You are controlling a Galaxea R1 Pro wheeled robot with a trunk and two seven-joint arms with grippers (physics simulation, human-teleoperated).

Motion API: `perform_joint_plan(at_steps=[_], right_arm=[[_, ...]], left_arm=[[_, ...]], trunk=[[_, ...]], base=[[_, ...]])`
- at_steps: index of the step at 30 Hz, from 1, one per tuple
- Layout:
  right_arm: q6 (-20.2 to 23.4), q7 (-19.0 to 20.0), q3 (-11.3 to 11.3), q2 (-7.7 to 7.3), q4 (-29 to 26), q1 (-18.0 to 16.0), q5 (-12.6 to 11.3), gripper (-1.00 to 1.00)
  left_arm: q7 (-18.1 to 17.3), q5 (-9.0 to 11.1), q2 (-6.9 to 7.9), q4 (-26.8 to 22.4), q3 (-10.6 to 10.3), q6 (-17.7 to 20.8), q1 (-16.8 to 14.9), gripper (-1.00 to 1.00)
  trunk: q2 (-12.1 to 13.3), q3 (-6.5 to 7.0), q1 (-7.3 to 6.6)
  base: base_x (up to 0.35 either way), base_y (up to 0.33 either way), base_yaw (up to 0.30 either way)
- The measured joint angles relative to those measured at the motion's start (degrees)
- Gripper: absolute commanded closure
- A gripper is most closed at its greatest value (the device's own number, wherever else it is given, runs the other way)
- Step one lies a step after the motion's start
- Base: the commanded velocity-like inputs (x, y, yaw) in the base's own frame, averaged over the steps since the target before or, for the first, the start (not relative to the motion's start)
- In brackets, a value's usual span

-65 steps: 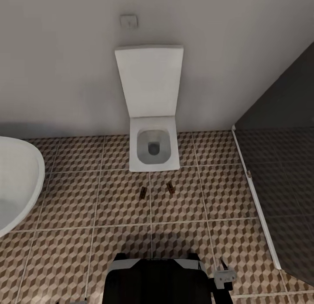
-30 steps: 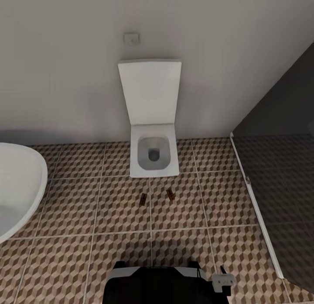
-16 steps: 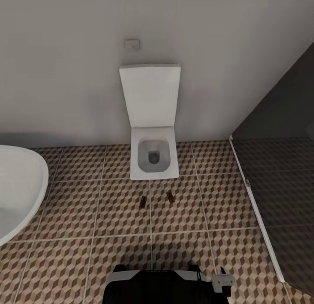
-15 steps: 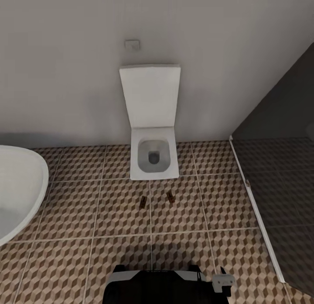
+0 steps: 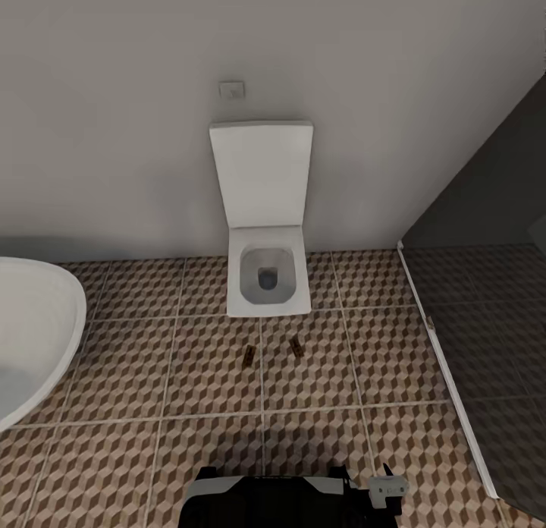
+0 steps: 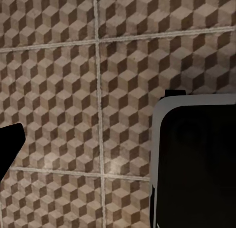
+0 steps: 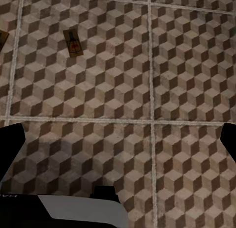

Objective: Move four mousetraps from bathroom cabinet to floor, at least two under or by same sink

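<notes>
Two mousetraps lie flat on the bathroom floor just in front of the toilet, one to the left and one to the right. The right wrist view looks down on one mousetrap, tan with a red spot, and the corner of another. My right gripper hangs open above the tiles, well short of them, holding nothing. A dark finger of my left gripper shows at the picture's edge, spread wide over bare tiles. The cabinet and the bathroom sink are out of view.
A white toilet with its lid up stands against the wall ahead. A white oval bathtub is at the left. A darker grey floor section behind a white strip lies to the right. My base is at the bottom.
The whole head view has shifted: the toilet sits lower and smaller, so the camera has tilted up. The two mousetraps have not moved on the floor.
</notes>
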Motion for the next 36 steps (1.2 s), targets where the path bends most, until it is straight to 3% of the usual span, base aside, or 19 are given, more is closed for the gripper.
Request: perform_joint_plan(at_steps=[36], right_arm=[[1.54, 0.01, 0.00, 0.01, -0.07, 0.00, -0.01, -1.00]], left_arm=[[0.00, 0.00, 0.00, 0.09, 0.00, 0.18, 0.00, -1.00]], trunk=[[0.00, 3.32, 0.00]], base=[[0.000, 0.000, 0.000]])
